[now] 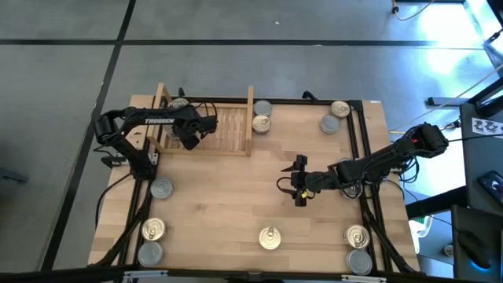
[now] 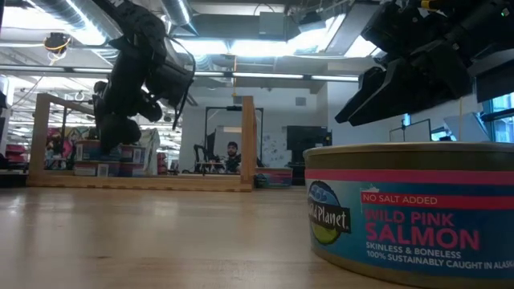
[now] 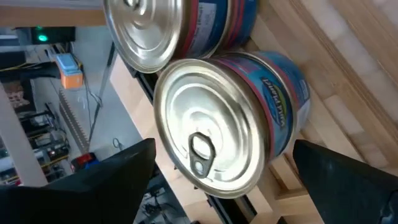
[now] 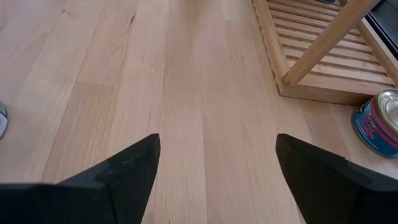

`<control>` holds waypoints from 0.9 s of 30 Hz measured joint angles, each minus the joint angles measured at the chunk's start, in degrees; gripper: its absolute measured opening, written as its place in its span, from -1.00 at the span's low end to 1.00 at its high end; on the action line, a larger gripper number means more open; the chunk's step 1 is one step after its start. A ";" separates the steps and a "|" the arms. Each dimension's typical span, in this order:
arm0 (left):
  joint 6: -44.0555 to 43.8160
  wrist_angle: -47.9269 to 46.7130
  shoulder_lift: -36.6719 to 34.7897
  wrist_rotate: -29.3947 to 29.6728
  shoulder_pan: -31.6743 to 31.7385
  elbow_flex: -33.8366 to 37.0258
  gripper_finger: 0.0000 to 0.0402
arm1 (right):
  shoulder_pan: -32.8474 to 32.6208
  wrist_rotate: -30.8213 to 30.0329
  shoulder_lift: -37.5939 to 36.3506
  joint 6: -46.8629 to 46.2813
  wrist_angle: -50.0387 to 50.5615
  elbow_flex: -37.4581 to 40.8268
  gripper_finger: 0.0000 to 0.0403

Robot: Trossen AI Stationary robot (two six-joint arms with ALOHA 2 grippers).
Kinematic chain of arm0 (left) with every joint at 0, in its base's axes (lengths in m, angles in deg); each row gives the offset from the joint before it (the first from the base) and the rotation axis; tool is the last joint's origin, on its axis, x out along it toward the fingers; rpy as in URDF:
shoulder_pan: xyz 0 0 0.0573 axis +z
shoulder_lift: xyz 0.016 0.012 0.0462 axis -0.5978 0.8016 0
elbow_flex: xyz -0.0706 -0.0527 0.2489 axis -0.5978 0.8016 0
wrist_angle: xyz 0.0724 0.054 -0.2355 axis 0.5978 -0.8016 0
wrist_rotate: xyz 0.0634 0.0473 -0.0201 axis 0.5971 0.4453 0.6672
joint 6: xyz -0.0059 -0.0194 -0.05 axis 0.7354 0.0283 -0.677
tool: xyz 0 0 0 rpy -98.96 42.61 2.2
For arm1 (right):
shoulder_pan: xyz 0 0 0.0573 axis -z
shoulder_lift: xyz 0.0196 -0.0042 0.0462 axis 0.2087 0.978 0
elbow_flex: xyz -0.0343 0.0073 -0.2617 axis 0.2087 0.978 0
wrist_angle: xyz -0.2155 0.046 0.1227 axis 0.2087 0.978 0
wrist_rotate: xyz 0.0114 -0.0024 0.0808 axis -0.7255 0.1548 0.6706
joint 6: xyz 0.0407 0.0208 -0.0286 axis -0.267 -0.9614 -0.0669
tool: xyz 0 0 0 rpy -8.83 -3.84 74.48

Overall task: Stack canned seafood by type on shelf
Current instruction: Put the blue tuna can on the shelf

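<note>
The light-wood shelf (image 1: 224, 130) stands at the table's far left. On its left end, two stacks of two canned seafood tins rest side by side on the slats: one with a pull-tab top (image 3: 214, 127), and another with a pull-tab top (image 3: 165, 28) behind it. My left gripper (image 1: 196, 132) hovers open there. Its fingers (image 3: 118, 180) stand on either side of the front stack's top tin without touching it. My right gripper (image 1: 299, 182) is open over bare tabletop at mid table, with nothing between its fingers (image 4: 112, 180).
Two tins (image 1: 261, 116) stand just right of the shelf's right board and two more (image 1: 335, 115) at the far right. Several tins lie along the near edge and the left side (image 1: 162, 187). A salmon tin (image 2: 409, 213) fills the low view's foreground.
</note>
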 joint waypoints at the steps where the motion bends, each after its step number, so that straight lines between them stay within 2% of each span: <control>1: -0.08 -0.37 0.00 0.18 0.11 0.00 0.88 | -0.01 0.00 0.00 0.00 0.02 0.00 0.60; 4: -0.96 -0.70 -0.11 0.30 -0.34 -0.24 0.88 | -0.02 0.00 0.00 0.00 0.00 0.00 0.60; 7: -2.09 -1.66 -1.26 0.28 -4.18 -2.58 0.88 | 0.00 0.00 0.00 0.00 -0.02 0.00 0.60; 14: -7.67 -1.81 -6.16 -0.54 -20.35 -10.45 0.88 | 0.01 0.02 0.00 0.00 -0.01 0.00 0.60; 17: -14.34 -1.34 -7.22 -0.47 -26.09 -12.18 0.88 | 0.01 0.27 0.00 0.00 -0.26 0.00 0.60; 22: -18.08 4.50 -7.54 -0.55 -31.42 -12.74 0.88 | -0.02 0.54 0.00 -0.19 -1.33 0.00 0.60; 27: -13.10 17.39 -7.54 -2.26 -33.53 -12.16 0.88 | -0.01 6.98 0.00 -4.94 -1.38 0.00 0.60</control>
